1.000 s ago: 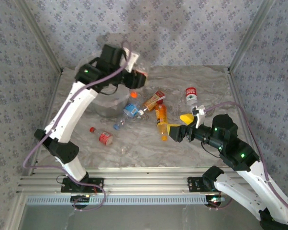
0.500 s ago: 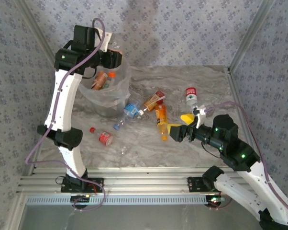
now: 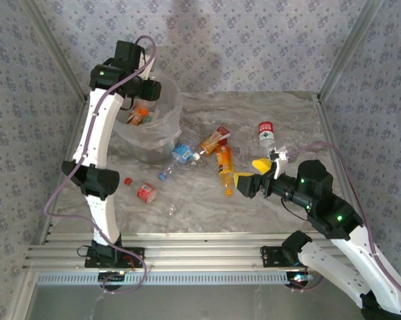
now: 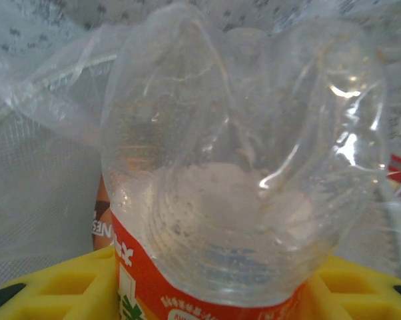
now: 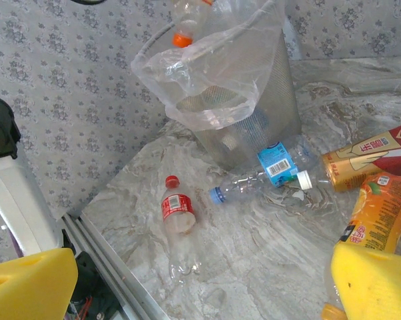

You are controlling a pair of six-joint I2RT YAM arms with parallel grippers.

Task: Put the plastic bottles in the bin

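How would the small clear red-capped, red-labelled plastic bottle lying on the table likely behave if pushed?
The clear red-capped bottle looks empty, so probably light. Lying sideways on the smooth marbled table, it may roll or skid. Its thin walls would likely dent.

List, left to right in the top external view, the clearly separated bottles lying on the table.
red-capped bottle → blue-labelled bottle → orange juice bottle → white-capped bottle

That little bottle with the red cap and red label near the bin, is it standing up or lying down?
Lying down: the red-label bottle rests lengthwise on the table, cap and body both on the surface.
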